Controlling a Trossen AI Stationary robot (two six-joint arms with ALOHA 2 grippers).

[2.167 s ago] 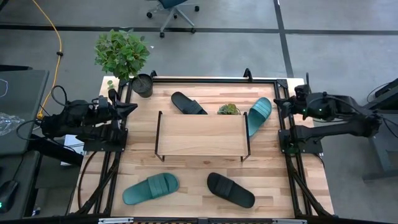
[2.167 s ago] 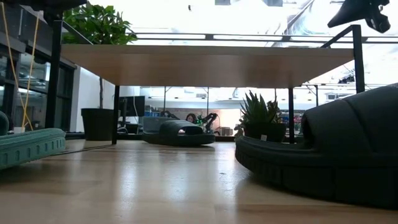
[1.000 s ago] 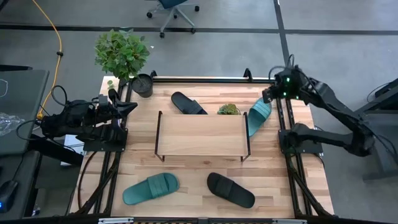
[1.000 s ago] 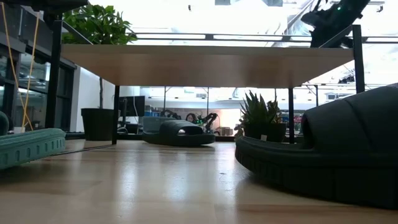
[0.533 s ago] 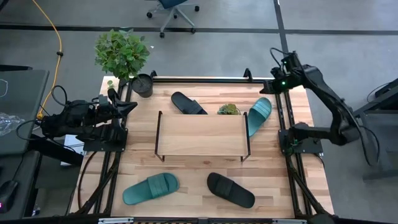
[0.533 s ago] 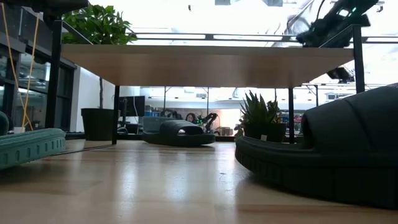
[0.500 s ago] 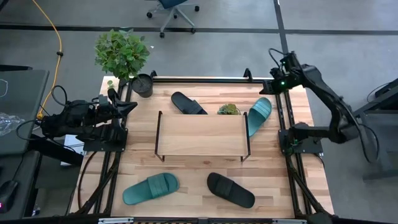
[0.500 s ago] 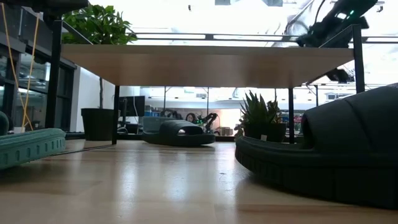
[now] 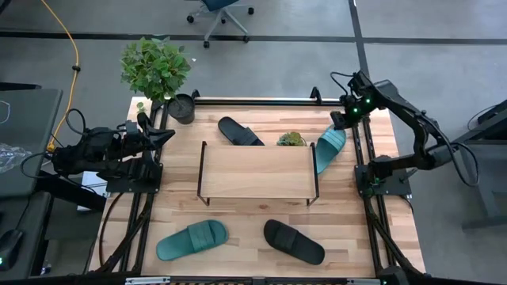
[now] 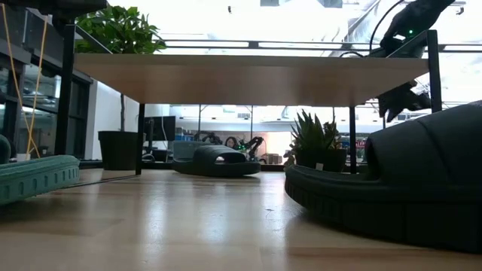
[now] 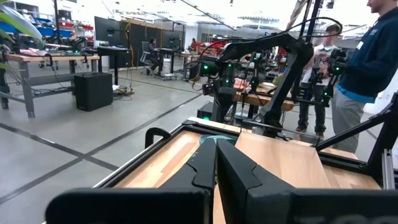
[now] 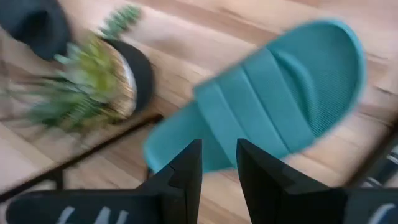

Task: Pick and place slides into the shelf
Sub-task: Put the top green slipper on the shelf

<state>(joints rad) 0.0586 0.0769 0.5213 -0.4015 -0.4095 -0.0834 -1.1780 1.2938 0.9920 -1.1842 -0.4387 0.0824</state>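
Wooden tabletop (image 9: 238, 218) occupied by shelf (image 9: 255, 172). Teal slide (image 12: 273, 93) seen beside shelf's right end, near small plant (image 12: 93, 87). Right gripper (image 12: 217, 168) hovered above it, fingers slightly parted, nothing held. Rubber judged light, flexible; strap best pinched. Left gripper (image 11: 214, 171) parked at table's left edge, fingers pressed together.

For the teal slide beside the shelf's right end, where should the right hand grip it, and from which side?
Likely the wide strap of the teal slide, from above. It lies sole-down with the strap arched over the footbed, so one finger could slip under it. Its inner end sits by the shelf leg and the small plant, so approaching from the open outer side seems safer. The right hand hovers over it, slightly open.
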